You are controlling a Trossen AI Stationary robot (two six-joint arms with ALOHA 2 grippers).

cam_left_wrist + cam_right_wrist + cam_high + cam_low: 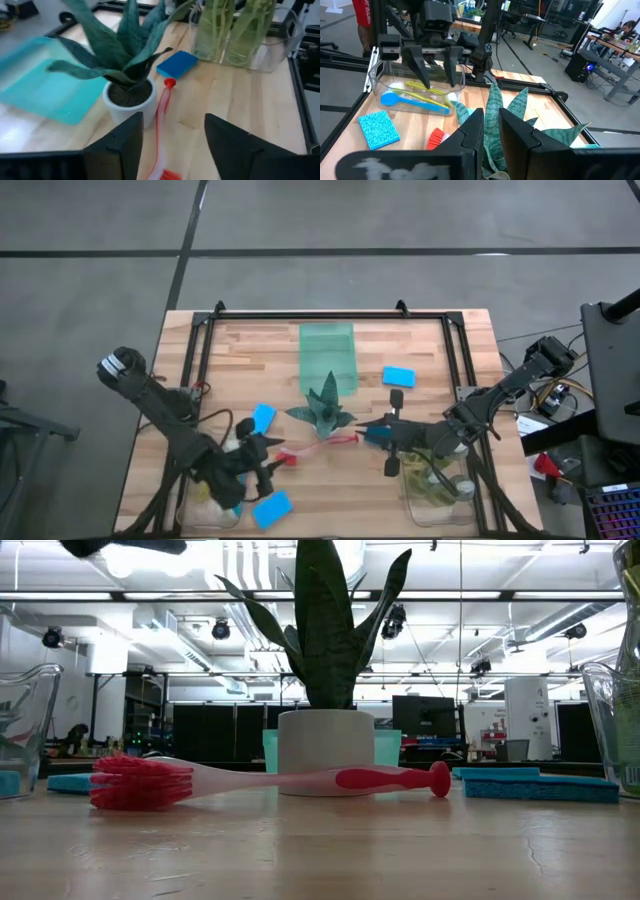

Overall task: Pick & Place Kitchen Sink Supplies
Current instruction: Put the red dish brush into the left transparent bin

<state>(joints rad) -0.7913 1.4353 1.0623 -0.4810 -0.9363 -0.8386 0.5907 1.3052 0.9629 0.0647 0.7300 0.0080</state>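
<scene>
Room: you're looking across a big lit hall with monitors and desks behind the worktop [420, 340], a pale wood slab inside a black frame.
Left tool [268, 463]: down at your near-left corner, fingers [421, 70] standing apart with nothing between them, above the worktop just right of the left clear bin [415, 87].
Left bin contents: a blue brush [410, 101] and a yellow brush [422, 88] lie inside it.
Red brush [250, 780]: flat on the worktop, bristle head toward the left tool, handle end just beside the plant [322, 410] in its white pot.
Right tool [377, 430]: near the plant's other side, fingers close together, holding nothing that I can make out.
Sponges: one blue sponge [272, 509] at the front edge, another [263, 418] left of the plant, a third [398, 376] right of the green tray [328, 355].
Right bin [440, 495]: yellow-green bottles inside, count unclear from above.
</scene>
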